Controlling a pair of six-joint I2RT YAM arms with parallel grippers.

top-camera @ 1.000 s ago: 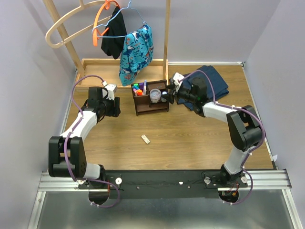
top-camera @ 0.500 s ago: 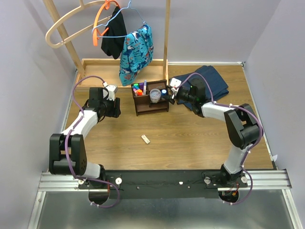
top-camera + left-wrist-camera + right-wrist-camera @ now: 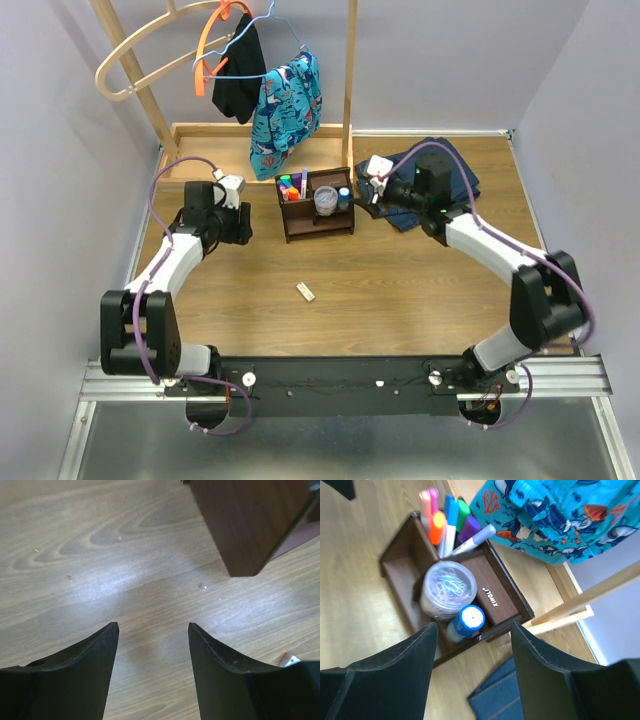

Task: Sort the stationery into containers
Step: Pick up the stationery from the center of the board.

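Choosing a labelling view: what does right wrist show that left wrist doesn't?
Right wrist only: inside of the organiser, holding standing markers, clear round tub and blue-capped bottle; also shark-print shorts. Left wrist only: that box's outer corner, seen from outside. Both: organiser, wooden table, own claw open and empty (right claw, left claw).

Left tool (image 3: pixel 153 626) spread, right tool (image 3: pixel 474 625) spread, both empty
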